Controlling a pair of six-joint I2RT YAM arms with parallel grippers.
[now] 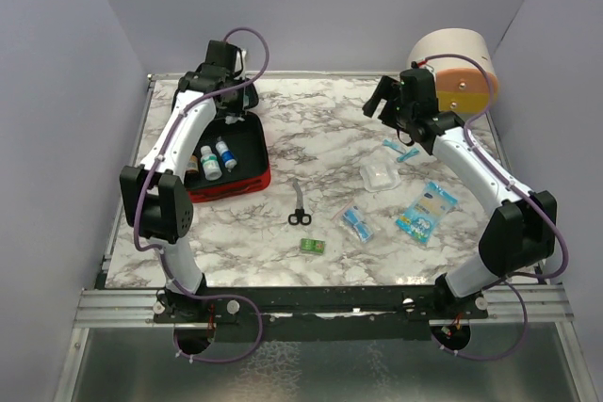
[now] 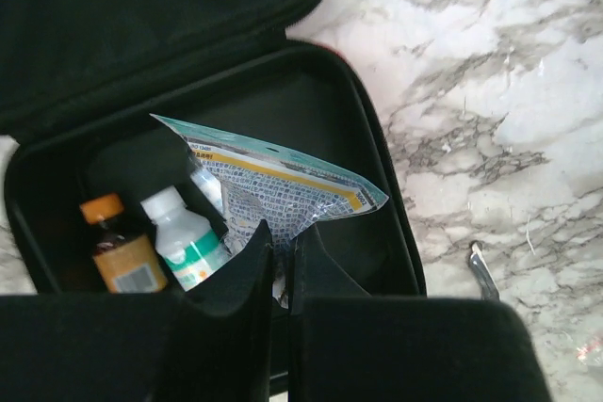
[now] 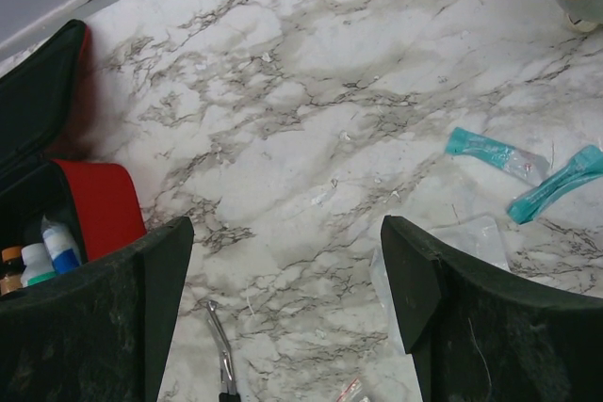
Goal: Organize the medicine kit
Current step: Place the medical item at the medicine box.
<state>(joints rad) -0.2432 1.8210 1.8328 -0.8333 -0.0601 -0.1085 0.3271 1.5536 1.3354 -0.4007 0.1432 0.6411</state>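
While the left tool (image 2: pixel 283 244) pinches a packet (image 2: pixel 283 181) — lower edge hidden — the right tool (image 3: pixel 287 237) gapes

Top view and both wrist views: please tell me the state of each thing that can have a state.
kit: open.
left claw: shut on the packet.
packet: held over the inside of the kit, not yet released.
right claw: open, empty, above the table.
bottles: in the kit, caps on.
scissors: closed, lying on the table.
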